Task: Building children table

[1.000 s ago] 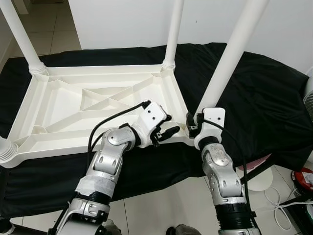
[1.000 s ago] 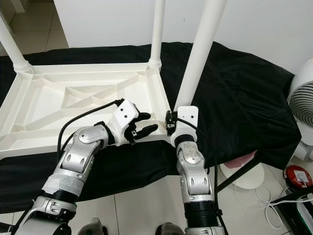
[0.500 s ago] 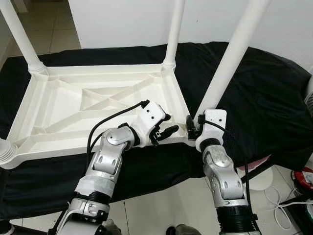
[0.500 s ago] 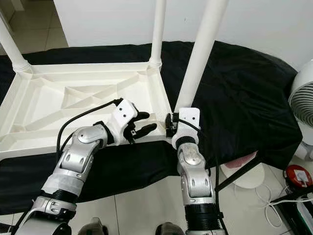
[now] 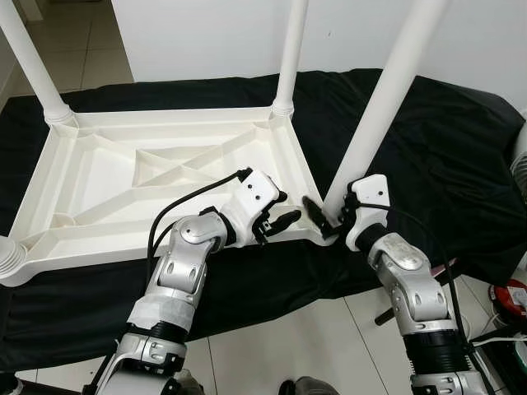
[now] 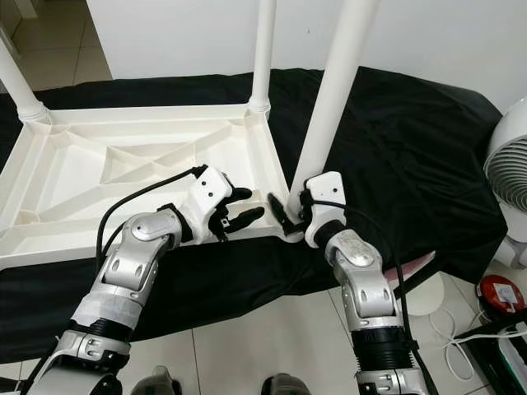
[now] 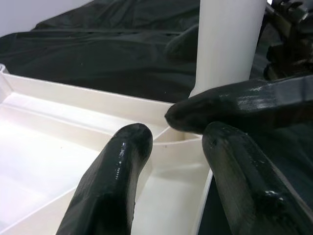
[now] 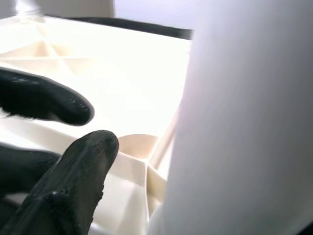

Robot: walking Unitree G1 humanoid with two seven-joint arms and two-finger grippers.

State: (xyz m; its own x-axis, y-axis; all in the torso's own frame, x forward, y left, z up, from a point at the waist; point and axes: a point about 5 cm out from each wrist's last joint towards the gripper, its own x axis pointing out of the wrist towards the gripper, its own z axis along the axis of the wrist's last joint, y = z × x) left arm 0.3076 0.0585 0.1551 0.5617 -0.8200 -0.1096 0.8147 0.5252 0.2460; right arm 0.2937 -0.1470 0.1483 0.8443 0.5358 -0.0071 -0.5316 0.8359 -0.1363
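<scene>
My right gripper [image 5: 325, 216] is spread wide at the foot of the near-right leg [image 5: 383, 111], one finger [image 5: 314, 214] reaching across the tabletop's [image 5: 107, 177] corner. My left gripper [image 5: 280, 212] is also parted, resting on the near rim just beside that corner. The tabletop lies upside down on a black cloth [image 5: 445, 156]. 4 legs stand in their corners — I judge this last one may still need seating.

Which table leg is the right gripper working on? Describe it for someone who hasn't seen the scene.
A white table top lies upside down on a black cloth, legs pointing up. The leg in question stands at the corner nearest the robot's right arm, with the right gripper at its base. Like the others, it stands about upright.
</scene>
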